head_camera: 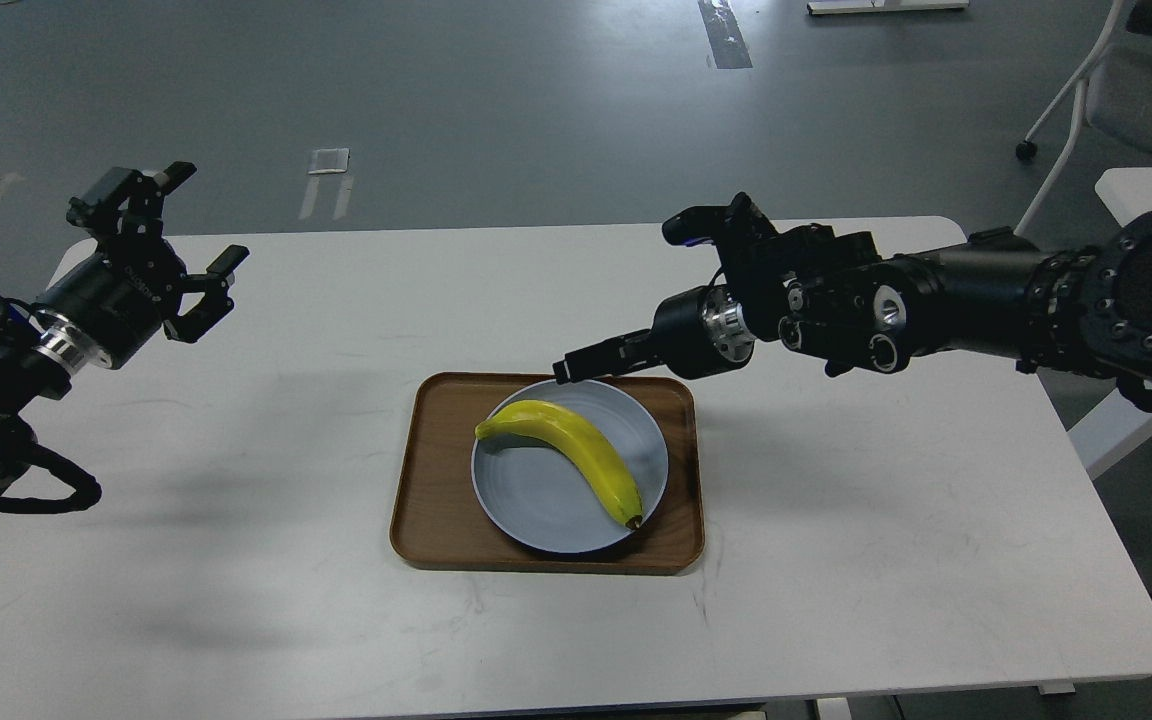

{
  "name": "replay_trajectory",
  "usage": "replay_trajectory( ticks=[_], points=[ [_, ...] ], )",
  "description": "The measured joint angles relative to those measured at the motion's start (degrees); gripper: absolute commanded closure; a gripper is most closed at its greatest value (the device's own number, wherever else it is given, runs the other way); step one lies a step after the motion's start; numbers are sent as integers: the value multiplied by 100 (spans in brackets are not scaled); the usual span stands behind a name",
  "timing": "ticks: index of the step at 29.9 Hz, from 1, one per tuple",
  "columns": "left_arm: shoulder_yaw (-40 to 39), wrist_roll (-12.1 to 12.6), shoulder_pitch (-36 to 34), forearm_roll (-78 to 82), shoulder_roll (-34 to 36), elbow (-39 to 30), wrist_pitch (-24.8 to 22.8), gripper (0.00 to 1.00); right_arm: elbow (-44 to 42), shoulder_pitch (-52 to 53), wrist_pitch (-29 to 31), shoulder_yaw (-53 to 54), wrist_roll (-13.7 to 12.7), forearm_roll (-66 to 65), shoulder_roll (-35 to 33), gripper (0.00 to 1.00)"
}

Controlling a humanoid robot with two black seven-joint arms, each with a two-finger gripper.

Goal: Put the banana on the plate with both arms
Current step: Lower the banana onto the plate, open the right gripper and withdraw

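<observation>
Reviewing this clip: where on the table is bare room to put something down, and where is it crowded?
Bare patches: the table right of the tray, the stretch left of it below the left gripper, and the front strip. Crowded: the plate holds the banana, with the right gripper over the tray's far edge.

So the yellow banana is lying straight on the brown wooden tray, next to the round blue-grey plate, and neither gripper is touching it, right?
Not quite. In the head view the curved yellow banana lies on the round blue-grey plate, which sits on the brown wooden tray. Neither gripper touches it.
</observation>
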Motion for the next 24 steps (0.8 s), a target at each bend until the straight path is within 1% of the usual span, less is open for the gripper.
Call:
replay_trajectory(
  ticks=[4, 7, 9, 13, 16, 20, 24],
  points=[
    [-6, 0, 9, 0, -2, -4, 0, 2, 45, -668, -20, 1134, -1, 550, -872, 2],
    [-21, 0, 15, 0, -22, -31, 0, 2, 85, -1463, -20, 2260, -1, 879, -1431, 2],
    [-25, 0, 15, 0, -50, -40, 0, 2, 114, -2210, -15, 3189, -2, 1024, -1749, 2],
    [-50, 0, 15, -16, -145, -46, 0, 2, 132, -3367, 13, 4659, -1, 1114, -1962, 2],
    [-52, 2, 14, -40, -268, -41, 0, 2, 133, -4032, 54, 5491, -1, 1275, -1988, 2],
    [-67, 2, 21, -60, -471, -16, 0, 2, 136, -4520, 79, 6008, -1, 1695, -1988, 2],
    [-251, 2, 172, -71, -673, 29, 0, 2, 135, -4741, 118, 6181, -1, 1948, -1942, 2]
  ],
)
